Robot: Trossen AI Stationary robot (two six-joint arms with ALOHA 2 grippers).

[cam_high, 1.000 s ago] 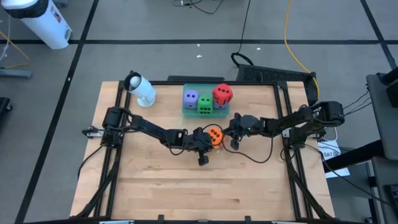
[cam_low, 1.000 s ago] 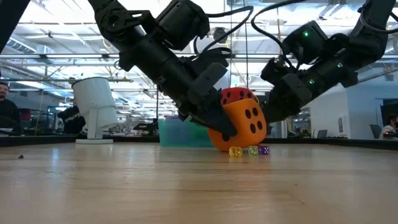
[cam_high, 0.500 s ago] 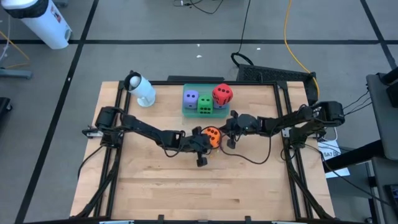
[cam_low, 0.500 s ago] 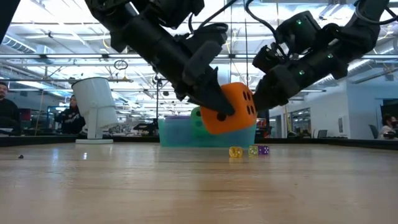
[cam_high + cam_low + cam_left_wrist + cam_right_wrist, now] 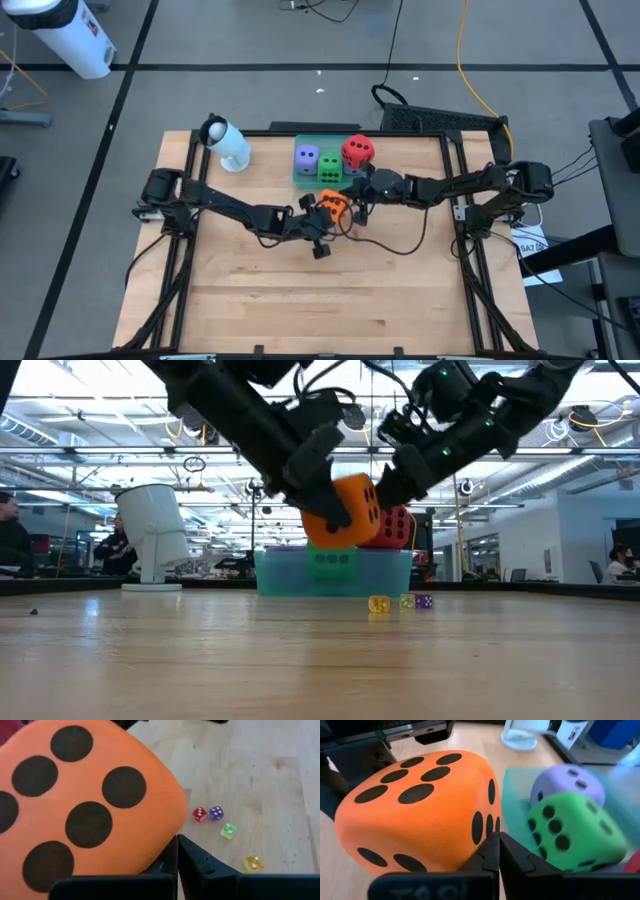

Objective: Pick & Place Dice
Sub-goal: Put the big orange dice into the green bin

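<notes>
Small dice: four tiny translucent dice [image 5: 215,813], red, purple, green and yellow, lie on the bare wood in the left wrist view; in the low view they sit in a short row [image 5: 399,602] on the table in front of the tray.
Table: light wooden top [image 5: 300,290] with a dark frame around it.
Left gripper: the left gripper [image 5: 318,213] reaches in from the table's left side to mid-table and is shut, its closed fingers pressing on the orange die's side; in the low view it [image 5: 322,495] presses against the die from the left, well above the wood.
Orange die: the orange die [image 5: 333,206] hangs in the air, tilted, clear of the table [image 5: 341,512]; its six-pip face fills the left wrist view [image 5: 80,800]. It is just in front of the tray.
Right gripper: the right gripper [image 5: 360,196] comes in from the table's right side and meets the orange die on its other side; in the low view it [image 5: 392,472] is against the die's upper right. I cannot tell whether its fingers grip the die or only rest against it.
Tray: the translucent teal tray [image 5: 299,176] stands near the table's far edge; its front wall [image 5: 283,574] shows in the low view.
Dice in tray: a light purple die [image 5: 307,158], a green die [image 5: 329,171] and a red die [image 5: 358,151] sit together in it; the green [image 5: 570,832] and purple [image 5: 567,782] ones show touching in the right wrist view.
White object: a white cylinder-like device [image 5: 229,146] stands at the far left corner of the table [image 5: 152,533].
Room: people [image 5: 12,535] show at the far left of the low view, beyond the table.
</notes>
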